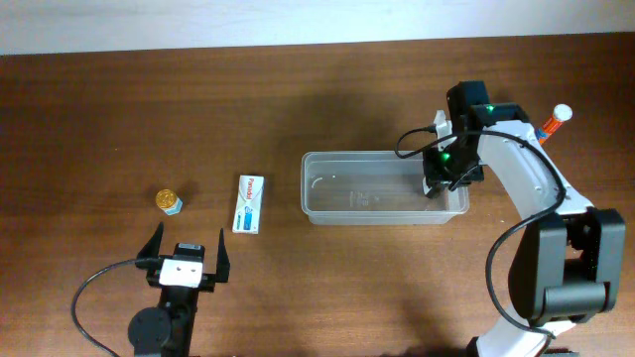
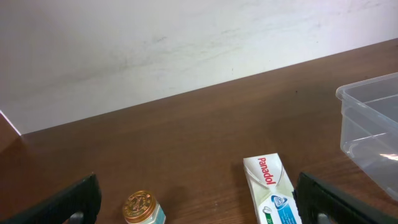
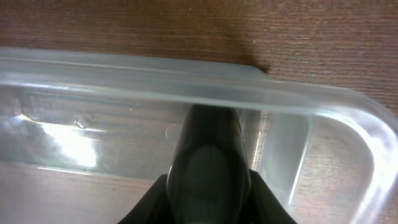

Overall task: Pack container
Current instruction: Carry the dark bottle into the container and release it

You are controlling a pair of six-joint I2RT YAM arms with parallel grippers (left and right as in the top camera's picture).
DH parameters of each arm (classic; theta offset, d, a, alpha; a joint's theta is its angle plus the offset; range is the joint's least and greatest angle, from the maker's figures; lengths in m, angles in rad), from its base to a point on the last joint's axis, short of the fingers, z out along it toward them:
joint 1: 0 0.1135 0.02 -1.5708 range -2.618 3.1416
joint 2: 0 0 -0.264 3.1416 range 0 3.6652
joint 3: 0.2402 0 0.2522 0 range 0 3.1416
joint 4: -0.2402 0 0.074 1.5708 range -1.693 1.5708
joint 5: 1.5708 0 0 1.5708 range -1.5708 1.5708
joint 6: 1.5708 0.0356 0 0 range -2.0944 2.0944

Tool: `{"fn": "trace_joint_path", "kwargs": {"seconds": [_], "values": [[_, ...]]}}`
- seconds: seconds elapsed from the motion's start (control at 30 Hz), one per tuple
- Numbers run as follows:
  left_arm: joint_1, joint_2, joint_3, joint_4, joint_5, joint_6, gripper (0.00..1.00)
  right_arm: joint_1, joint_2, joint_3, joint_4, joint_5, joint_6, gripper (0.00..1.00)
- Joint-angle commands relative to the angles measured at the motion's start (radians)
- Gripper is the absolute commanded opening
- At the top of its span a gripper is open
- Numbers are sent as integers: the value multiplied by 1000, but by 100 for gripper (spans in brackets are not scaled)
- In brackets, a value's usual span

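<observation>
- The clear container (image 1: pixel 369 156) sits right of centre in the overhead view, lying lengthwise across the brown table (image 1: pixel 109 109).
- The right claw (image 1: pixel 441 182) reaches down inside the container's right end. In the wrist view a dark rounded shape fills the middle under the rim, and the claw is narrow, most likely holding something.
- The left claw (image 1: pixel 189 244) is spread wide at the lower left, holding nothing.
- A white Panadol box (image 1: pixel 249 203) lies left of the container, apart from it.
- A small gold-capped jar (image 1: pixel 169 201) stands further left.
- An orange item with a white cap (image 1: pixel 554 121) lies at the upper right.
</observation>
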Motion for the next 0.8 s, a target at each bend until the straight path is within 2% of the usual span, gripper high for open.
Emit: {"fn": "trace_joint_path", "kwargs": {"seconds": [0.0,0.23,0.27,0.33,0.77], "values": [[4,-8,-6,-1,-8,15,99,9,14,-5,4,13,9,21],[4,-8,-6,-1,-8,15,99,9,17,-5,18,16,9,22],[4,-8,-6,-1,-8,15,100,9,17,-5,17,16,9,27],[4,-8,-6,-1,-8,15,99,9,17,-5,16,16,9,29],[4,-8,-6,-1,-8,15,99,9,18,-5,24,16,8,29]]}}
